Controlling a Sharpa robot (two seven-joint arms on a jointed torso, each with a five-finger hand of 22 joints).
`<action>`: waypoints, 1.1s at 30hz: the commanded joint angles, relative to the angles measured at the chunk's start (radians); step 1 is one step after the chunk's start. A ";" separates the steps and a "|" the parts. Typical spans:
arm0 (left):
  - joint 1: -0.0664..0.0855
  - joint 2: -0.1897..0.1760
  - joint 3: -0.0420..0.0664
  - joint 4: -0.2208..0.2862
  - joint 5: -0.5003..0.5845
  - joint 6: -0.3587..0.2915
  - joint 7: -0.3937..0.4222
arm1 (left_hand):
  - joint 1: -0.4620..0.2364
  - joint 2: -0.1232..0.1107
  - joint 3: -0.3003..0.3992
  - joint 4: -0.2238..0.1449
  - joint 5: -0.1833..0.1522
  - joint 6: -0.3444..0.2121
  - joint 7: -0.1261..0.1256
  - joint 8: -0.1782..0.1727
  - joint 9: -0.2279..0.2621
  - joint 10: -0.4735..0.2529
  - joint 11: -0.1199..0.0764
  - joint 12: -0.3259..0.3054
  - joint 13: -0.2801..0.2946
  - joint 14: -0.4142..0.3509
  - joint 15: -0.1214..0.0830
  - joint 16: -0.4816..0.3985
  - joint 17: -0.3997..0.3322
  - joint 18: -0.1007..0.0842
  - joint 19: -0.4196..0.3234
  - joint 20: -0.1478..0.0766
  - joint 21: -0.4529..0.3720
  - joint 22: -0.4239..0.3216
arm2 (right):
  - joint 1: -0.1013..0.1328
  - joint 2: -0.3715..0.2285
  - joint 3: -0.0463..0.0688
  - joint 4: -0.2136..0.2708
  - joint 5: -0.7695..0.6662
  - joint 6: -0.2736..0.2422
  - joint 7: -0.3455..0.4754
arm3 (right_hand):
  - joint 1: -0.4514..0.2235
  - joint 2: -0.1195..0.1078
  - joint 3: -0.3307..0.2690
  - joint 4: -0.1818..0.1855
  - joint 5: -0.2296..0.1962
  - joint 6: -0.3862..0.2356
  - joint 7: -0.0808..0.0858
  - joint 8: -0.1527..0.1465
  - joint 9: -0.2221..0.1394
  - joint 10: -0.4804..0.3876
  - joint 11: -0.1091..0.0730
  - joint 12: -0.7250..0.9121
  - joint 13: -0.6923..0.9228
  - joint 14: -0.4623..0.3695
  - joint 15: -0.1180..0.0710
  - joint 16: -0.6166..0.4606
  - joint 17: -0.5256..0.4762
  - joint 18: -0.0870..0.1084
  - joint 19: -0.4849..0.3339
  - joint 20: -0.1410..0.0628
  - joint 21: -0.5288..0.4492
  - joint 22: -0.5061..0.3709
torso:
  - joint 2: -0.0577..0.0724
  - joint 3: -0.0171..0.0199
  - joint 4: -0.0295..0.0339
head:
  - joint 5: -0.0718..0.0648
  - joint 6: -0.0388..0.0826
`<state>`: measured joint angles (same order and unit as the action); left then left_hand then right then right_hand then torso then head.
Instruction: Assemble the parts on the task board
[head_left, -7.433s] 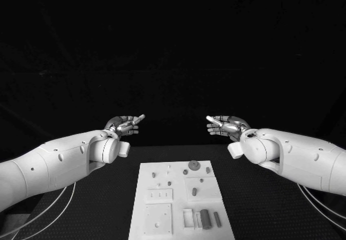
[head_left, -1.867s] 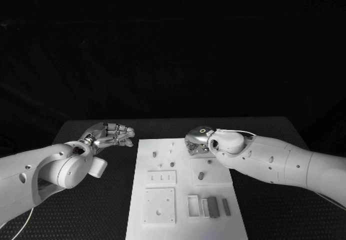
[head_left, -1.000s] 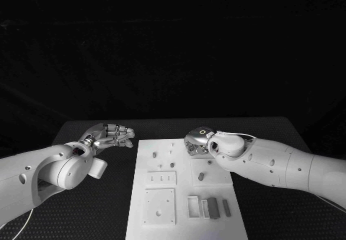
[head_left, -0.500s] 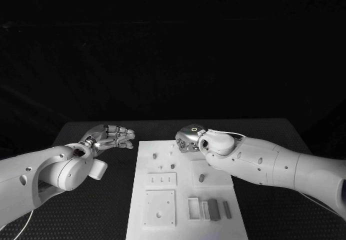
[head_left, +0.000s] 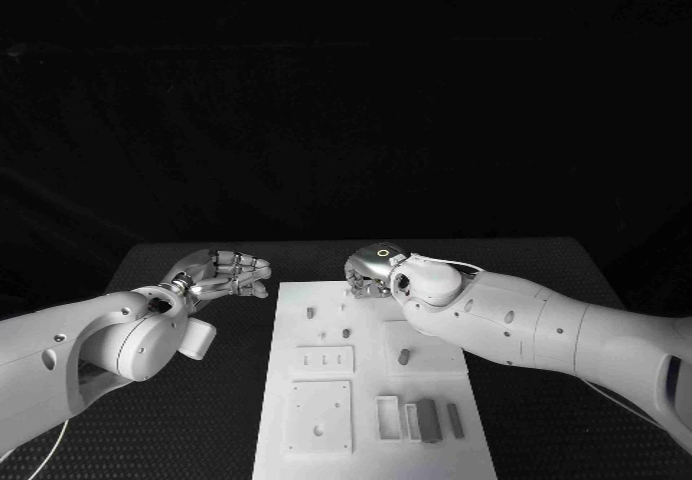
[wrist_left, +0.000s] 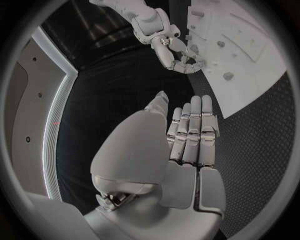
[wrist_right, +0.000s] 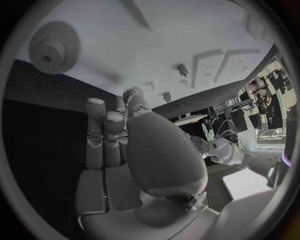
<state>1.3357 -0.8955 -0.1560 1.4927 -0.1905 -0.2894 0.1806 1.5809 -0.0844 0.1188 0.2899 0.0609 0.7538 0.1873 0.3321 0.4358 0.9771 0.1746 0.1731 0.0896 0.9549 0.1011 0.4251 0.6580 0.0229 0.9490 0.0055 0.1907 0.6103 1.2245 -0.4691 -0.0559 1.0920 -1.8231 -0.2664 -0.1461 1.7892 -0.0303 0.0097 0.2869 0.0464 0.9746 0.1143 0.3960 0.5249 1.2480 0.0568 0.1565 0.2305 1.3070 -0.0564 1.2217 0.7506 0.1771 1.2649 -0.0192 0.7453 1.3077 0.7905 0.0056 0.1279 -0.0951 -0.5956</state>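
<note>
Two hands are seen over the table: the left hand (head_left: 219, 273) is held with nothing in it, fingers loosely apart, just off the board's (head_left: 325, 415) left edge. The right hand (head_left: 371, 275) is down at the board's far end, fingers together and empty. A gear (wrist_right: 55, 48) is lying on the board just past its fingertips, other parts (head_left: 427, 418) well behind it.

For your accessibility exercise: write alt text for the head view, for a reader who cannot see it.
Head view: the right robot hand is down at the far end of the white task board on a black table. The left robot hand is raised beside the board's far left corner, fingers curled. Small grey parts lie near the board's front.
</note>
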 joint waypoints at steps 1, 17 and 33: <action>0.002 0.002 0.001 0.001 -0.003 0.014 0.007 | -0.010 0.001 0.005 0.000 -0.007 0.001 0.004 -0.005 -0.002 -0.001 0.006 -0.004 -0.002 0.006 0.000 -0.005 0.001 0.014 0.003 -0.004 -0.004 -0.001 | 0.000 0.008 0.001 -0.005 0.000 -0.014 -0.005 | 0.014 0.003 -0.003 0.003 0.003 0.008 -0.001 0.002 0.004 0.073 -0.022 0.006 0.001 -0.015 -0.021 0.005 -0.001 0.085 -0.003 -0.003 0.004 0.023 | 0.001 0.0010 -0.0011 | 0.002 0.001; 0.002 0.026 0.001 -0.018 -0.003 0.019 0.010 | -0.010 0.002 0.006 0.000 -0.007 0.001 0.005 -0.006 -0.002 -0.001 0.007 -0.006 -0.002 0.007 0.000 -0.007 0.003 0.013 0.003 -0.004 -0.005 -0.001 | -0.001 0.067 0.001 -0.065 -0.011 -0.026 -0.001 | 0.015 0.003 -0.003 0.003 0.003 0.008 0.000 0.000 0.004 0.072 -0.022 0.005 0.003 -0.016 -0.021 0.006 -0.002 0.085 -0.003 -0.004 0.005 0.023 | 0.001 0.0005 -0.0022 | 0.000 0.001; 0.002 0.022 0.001 -0.011 -0.003 0.018 0.008 | -0.011 0.002 0.007 -0.001 -0.007 0.001 0.005 -0.006 -0.002 -0.001 0.007 -0.006 -0.003 0.007 0.000 -0.008 0.005 0.013 0.003 -0.004 -0.006 -0.001 | -0.004 0.094 0.000 -0.109 -0.016 -0.005 0.000 | 0.015 0.004 -0.002 0.003 0.003 0.008 0.000 -0.002 0.004 0.071 -0.022 0.003 0.004 -0.016 -0.021 0.006 -0.002 0.085 -0.004 -0.003 0.006 0.023 | 0.001 0.0010 -0.0018 | 0.005 -0.007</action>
<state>1.3357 -0.8751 -0.1561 1.4783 -0.1905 -0.2853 0.1806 1.5799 -0.0854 0.1188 0.2899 0.0609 0.7538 0.1873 0.3321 0.4350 0.9771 0.1746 0.1731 0.0880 0.9549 0.1011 0.4213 0.6621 0.0226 0.9490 0.0055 0.1907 0.6104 1.2218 -0.3788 -0.0557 0.9842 -1.8240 -0.2833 -0.1468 1.7957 -0.0292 0.0055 0.2858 0.0426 0.9780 0.1140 0.3888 0.5255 1.2481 0.0567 0.1585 0.2326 1.3069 -0.0563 1.2217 0.7497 0.1770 1.2649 -0.0190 0.7453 1.3075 0.7921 0.0067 0.1270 -0.0904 -0.6005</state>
